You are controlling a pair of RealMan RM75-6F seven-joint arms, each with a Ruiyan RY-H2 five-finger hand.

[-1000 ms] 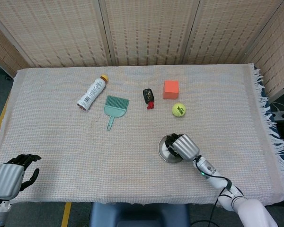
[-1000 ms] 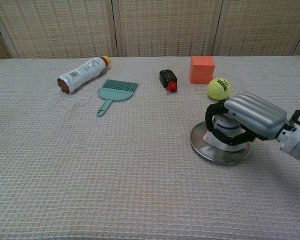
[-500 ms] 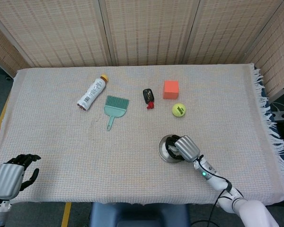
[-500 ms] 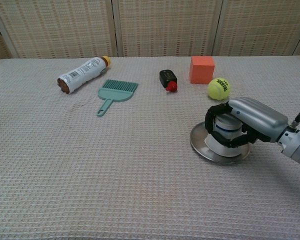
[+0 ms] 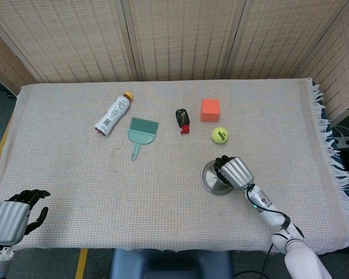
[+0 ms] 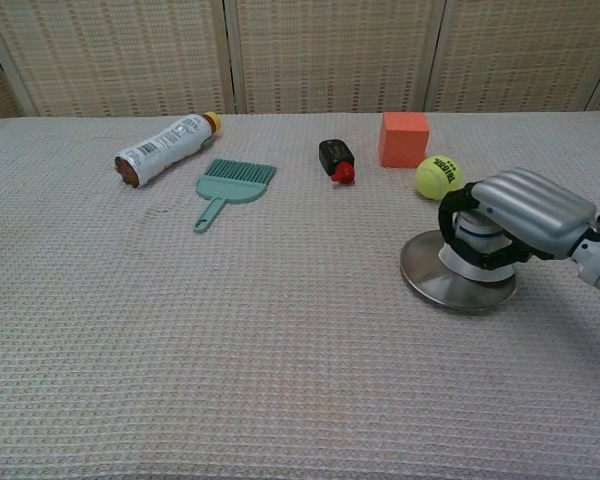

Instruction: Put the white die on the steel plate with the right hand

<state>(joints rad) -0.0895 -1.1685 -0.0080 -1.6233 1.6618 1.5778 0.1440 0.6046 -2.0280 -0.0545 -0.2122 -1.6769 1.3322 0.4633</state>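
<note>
**Right hand sits over the steel plate with a white object beneath its fingers**

The right hand [image 6: 515,225] is curled over the steel plate [image 6: 435,282], its dark fingers [image 6: 458,222] wrapped round a white, blue-banded object that rests on the plate's middle. This is presumably the white die [image 6: 467,263], though the hand hides most of it and its faces cannot be read. Whether the fingers clamp it or merely cage it cannot be told from either view. The left hand [image 5: 11,218] hangs off the near left corner of the bench [image 5: 75,174], half open, holding nothing.

A die is likely light, rigid and smooth-sided, so it should tolerate a firm pinch on opposite sides, but it could tip or skid on polished steel if released unevenly. The plate looks shallow and free to slide on the woven cloth, so sideways drag from the fingers may shift it.

Room to move is generous toward the bench's near edge and to the left. The tennis ball [image 6: 437,177] lies just beyond the hand, with the orange cube [image 6: 404,138] behind it; a straight upward withdrawal seems safest.
</note>
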